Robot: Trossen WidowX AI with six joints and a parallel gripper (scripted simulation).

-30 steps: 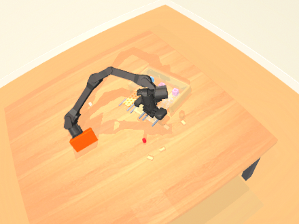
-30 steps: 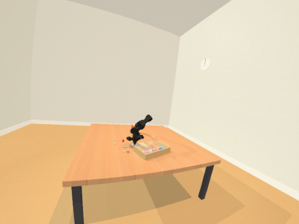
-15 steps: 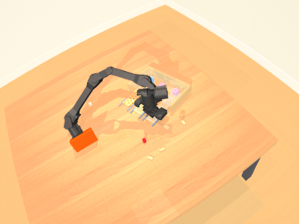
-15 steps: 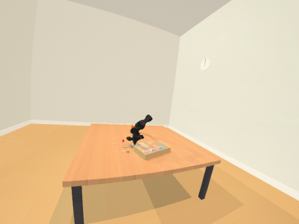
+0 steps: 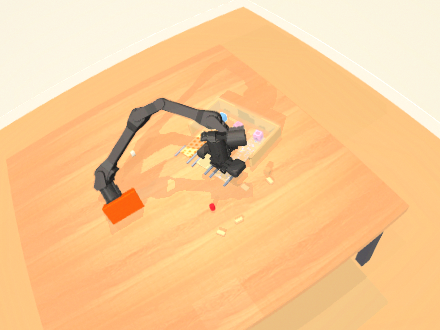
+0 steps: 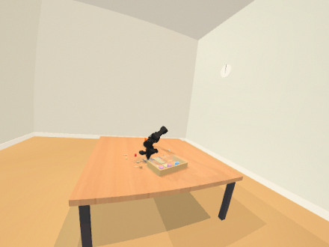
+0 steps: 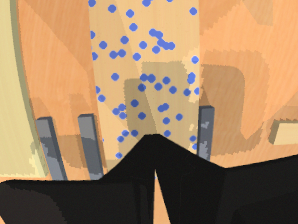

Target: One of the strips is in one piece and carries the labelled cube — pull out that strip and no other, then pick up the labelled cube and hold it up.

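My gripper (image 6: pixel 148 158) (image 7: pixel 152 141) is shut, with nothing visible between its fingertips, which are over the blue-dotted strip (image 7: pixel 110 31). I cannot tell whether they touch it. A pale yellow strip (image 7: pixel 7 110) shows at the left edge of the wrist view. An orange-patterned strip (image 5: pixel 192 146) lies left of the gripper in the top view. Beyond the gripper are a pink cube (image 5: pixel 258 135) (image 6: pixel 161 168) with a faint marking, another pink cube (image 5: pixel 238 124) (image 6: pixel 169 165) and a blue object (image 5: pixel 223 117) (image 6: pixel 176 163). I cannot tell which cube is labelled.
A low-walled tan box (image 5: pixel 271 144) (image 6: pixel 173 171) surrounds the cubes. Grey bars (image 7: pixel 91 145) (image 7: pixel 205 132) flank the dotted strip. A red piece (image 5: pixel 212 206) (image 6: pixel 135 155), cream blocks (image 5: pixel 221 232) (image 5: pixel 239 219) (image 5: pixel 270 180) and a white cube (image 5: pixel 132 153) lie on the table.
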